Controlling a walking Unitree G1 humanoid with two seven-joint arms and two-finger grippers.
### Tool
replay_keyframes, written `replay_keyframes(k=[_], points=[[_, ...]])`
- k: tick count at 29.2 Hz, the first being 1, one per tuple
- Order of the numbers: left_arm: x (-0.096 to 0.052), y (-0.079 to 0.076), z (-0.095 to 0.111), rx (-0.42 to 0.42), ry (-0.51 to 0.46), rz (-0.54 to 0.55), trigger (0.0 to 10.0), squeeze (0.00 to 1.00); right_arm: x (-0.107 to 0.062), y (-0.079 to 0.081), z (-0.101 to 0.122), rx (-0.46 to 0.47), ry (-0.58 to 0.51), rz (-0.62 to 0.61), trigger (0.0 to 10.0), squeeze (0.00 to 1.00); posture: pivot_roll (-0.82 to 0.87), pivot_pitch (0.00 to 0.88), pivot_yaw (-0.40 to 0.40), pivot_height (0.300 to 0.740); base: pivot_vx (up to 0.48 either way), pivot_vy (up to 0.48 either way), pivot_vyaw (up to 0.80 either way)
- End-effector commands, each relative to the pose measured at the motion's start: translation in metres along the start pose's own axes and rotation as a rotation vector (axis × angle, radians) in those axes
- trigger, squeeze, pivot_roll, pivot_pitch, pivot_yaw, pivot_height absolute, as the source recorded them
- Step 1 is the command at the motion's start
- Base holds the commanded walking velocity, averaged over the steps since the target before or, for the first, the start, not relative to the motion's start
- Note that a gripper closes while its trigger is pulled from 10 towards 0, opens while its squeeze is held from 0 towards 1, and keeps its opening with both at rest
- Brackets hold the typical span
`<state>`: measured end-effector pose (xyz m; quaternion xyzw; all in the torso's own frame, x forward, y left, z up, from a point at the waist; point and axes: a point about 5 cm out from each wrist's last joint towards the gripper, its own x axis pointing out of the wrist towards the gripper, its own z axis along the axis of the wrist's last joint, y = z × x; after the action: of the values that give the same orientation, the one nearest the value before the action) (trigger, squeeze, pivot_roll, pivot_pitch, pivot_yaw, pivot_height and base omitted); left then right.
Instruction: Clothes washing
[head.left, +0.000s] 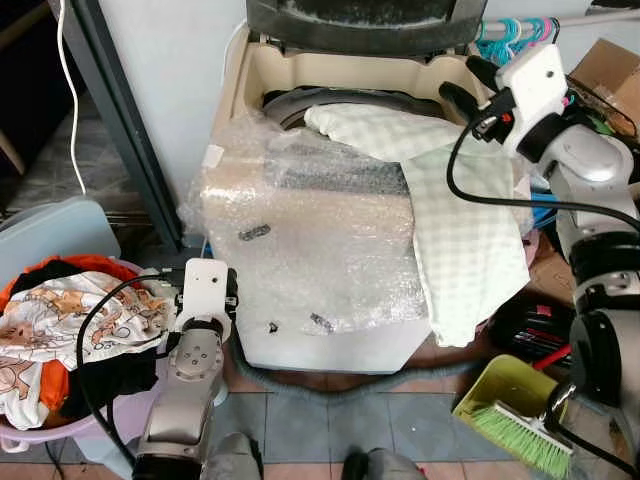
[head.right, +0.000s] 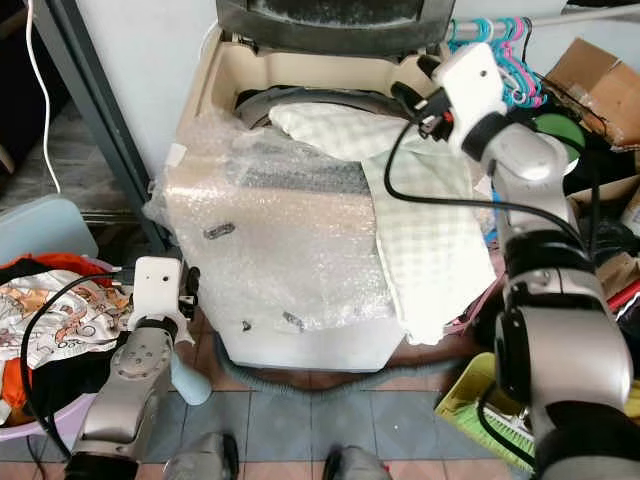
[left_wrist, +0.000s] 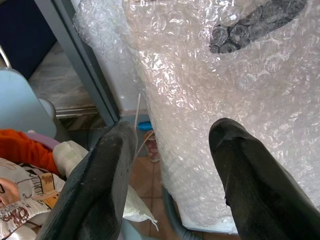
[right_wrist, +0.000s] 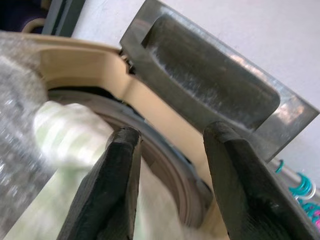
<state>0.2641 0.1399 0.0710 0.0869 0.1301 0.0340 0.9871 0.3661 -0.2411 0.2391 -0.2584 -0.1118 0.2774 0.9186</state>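
Bubble-wrapped washer (head.left: 300, 240) with checked cloth (head.left: 455, 210) over its rim; right claw (right_wrist: 167, 165) above, left claw (left_wrist: 172, 175) beside, both open, empty.

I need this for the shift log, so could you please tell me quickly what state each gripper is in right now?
Left gripper: open, holding nothing, low beside the bubble-wrapped washing machine.
Right gripper: open, holding nothing, above the checked cloth at the drum.

Silver jointed arms, white wrist blocks, black cables, black-fingered right hand (right_wrist: 170, 185).
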Motion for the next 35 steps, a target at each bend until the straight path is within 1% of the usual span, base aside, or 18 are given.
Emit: replay_keyframes(k=[1,2,3,7,8,9,11,12,14,15,16,17,18,20,23,28,30,35], points=[[0.001,-0.002,0.001,0.009,-0.002,-0.017,10.0,0.0,-0.007,0.002,0.003,-0.014,-0.007,0.057,10.0,1.0,-0.05,0.046,-0.002,0.74,0.0,0.0,0.0],[0.002,-0.002,0.001,0.01,-0.003,-0.02,10.0,0.0,-0.012,0.005,0.0,-0.021,0.004,0.075,10.0,1.0,-0.05,0.046,-0.001,0.74,0.0,0.0,0.0],[0.002,-0.003,0.002,0.012,-0.004,-0.026,10.0,0.0,-0.019,0.01,-0.01,-0.039,0.049,0.104,10.0,1.0,-0.05,0.046,0.001,0.74,0.0,0.0,0.0],[0.003,-0.003,0.002,0.012,-0.007,-0.029,10.0,0.0,-0.022,0.014,-0.017,-0.074,0.092,0.133,10.0,1.0,-0.05,0.045,-0.002,0.74,0.0,0.0,0.0],[0.004,-0.004,0.002,0.01,-0.006,-0.028,10.0,0.0,-0.022,0.015,-0.024,-0.043,0.138,0.131,10.0,1.0,-0.05,0.044,-0.006,0.74,0.0,0.0,0.0],[0.004,-0.004,0.002,0.009,-0.005,-0.026,10.0,0.0,-0.023,0.015,-0.034,-0.046,0.213,0.116,10.0,1.0,-0.04,0.044,-0.01,0.74,0.0,0.0,0.0],[0.003,-0.004,0.002,0.008,-0.004,-0.025,10.0,0.0,-0.023,0.015,-0.04,-0.056,0.269,0.105,10.0,1.0,-0.04,0.044,-0.014,0.74,0.0,0.0,0.0],[0.002,-0.004,0.001,0.005,0.0,-0.02,10.0,0.0,-0.022,0.016,-0.047,-0.02,0.317,0.071,10.0,1.0,-0.03,0.045,-0.019,0.74,0.0,0.0,0.0],[0.002,-0.003,0.0,0.003,0.002,-0.016,10.0,0.0,-0.022,0.017,-0.048,-0.005,0.335,0.052,10.0,1.0,-0.03,0.045,-0.019,0.74,0.0,0.0,0.0],[0.002,-0.003,0.0,0.002,0.003,-0.014,10.0,0.0,-0.02,0.019,-0.048,-0.01,0.335,0.063,1.1,1.0,-0.03,0.046,-0.023,0.74,0.0,0.0,0.0],[0.001,-0.003,0.0,0.002,0.004,-0.012,10.0,0.0,-0.02,0.02,-0.047,-0.014,0.334,0.073,1.1,1.0,-0.03,0.046,-0.023,0.74,0.0,0.0,0.0],[0.001,-0.002,-0.001,0.001,0.005,-0.009,10.0,0.0,-0.016,0.023,-0.048,-0.002,0.334,0.082,0.0,0.44,-0.02,0.047,-0.028,0.74,0.0,0.0,0.0],[0.001,-0.002,-0.001,0.0,0.006,-0.008,10.0,0.0,-0.014,0.024,-0.049,0.01,0.341,0.075,0.0,0.0,-0.02,0.047,-0.028,0.74,0.0,0.0,0.0],[0.001,-0.001,-0.002,-0.001,0.009,-0.005,10.0,0.0,-0.008,0.027,-0.051,0.016,0.359,0.069,0.0,0.0,-0.02,0.048,-0.031,0.74,0.0,0.0,0.0],[0.001,-0.003,-0.002,-0.001,0.01,-0.005,10.0,0.0,0.001,0.028,-0.049,0.039,0.351,0.029,0.0,0.0,-0.03,0.049,-0.032,0.74,0.0,0.0,0.0],[0.001,-0.005,-0.001,-0.005,0.012,-0.008,10.0,0.0,0.014,0.02,-0.037,0.056,0.304,-0.073,0.0,0.0,-0.03,0.05,-0.037,0.74,0.0,0.0,0.0],[0.002,-0.006,-0.001,-0.008,0.012,-0.007,10.0,0.0,0.021,0.014,-0.031,0.072,0.285,-0.122,0.0,0.0,-0.03,0.048,-0.042,0.74,0.0,0.0,0.0],[0.002,-0.006,-0.002,-0.016,0.017,0.003,10.0,0.0,0.032,0.007,-0.022,0.094,0.277,-0.17,0.0,0.0,-0.02,0.045,-0.054,0.74,0.0,0.0,0.0]])
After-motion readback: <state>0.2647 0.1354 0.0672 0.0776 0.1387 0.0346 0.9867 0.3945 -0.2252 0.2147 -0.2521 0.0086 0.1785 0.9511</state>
